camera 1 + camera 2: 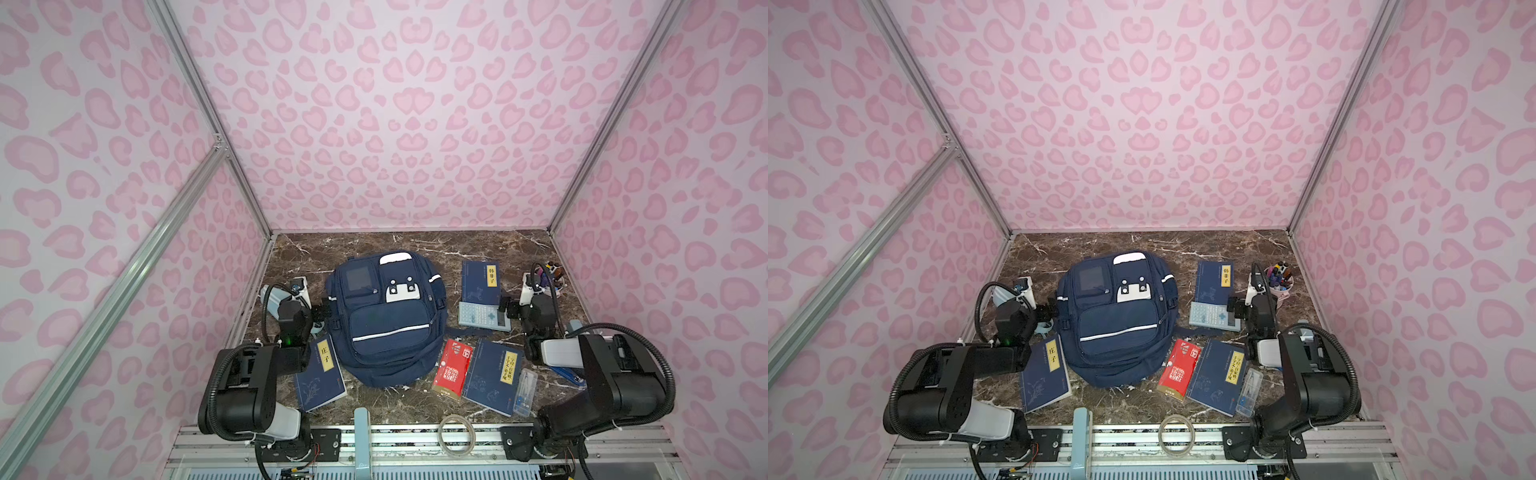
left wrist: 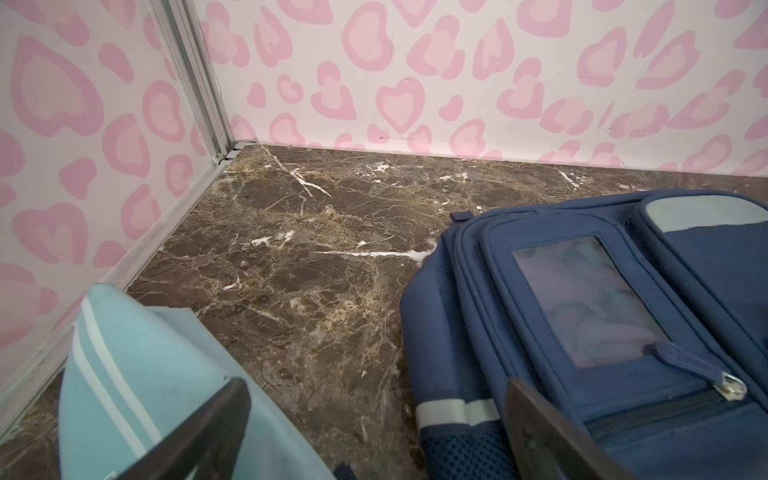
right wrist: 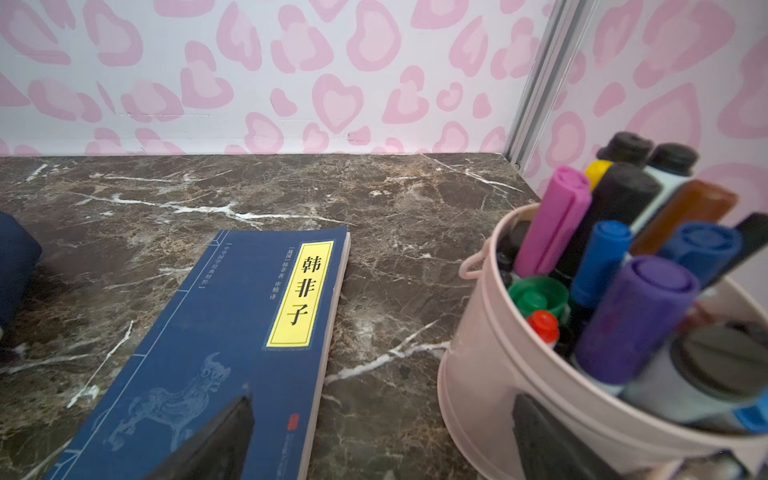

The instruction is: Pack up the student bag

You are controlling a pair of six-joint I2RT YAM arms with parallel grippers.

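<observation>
The student bag (image 1: 384, 320) lies flat in the middle of the brown marble surface (image 1: 415, 243), with its front pockets up, in both top views. The left hand (image 2: 376, 399) hangs low just beside the bag's left side, between the bag and a light-blue pouch (image 2: 137, 374). It is spread wide and holds nothing. The right hand (image 3: 382, 403) is spread wide too and holds nothing. It is low on the right of the bag, between a blue book (image 3: 232, 332) with a yellow label and a pink cup of markers (image 3: 498, 374). A calculator (image 1: 484, 316) lies at the near end of that book. A second blue book (image 1: 320, 376) lies by the bag's front left. A third blue book (image 1: 492, 376) lies at the front right, with a red book (image 1: 452, 370) between it and the bag. A clear box (image 1: 525, 392) lies just beside the third book. A ring of tape (image 1: 457, 434) rests on the front rail (image 1: 395, 436)
</observation>
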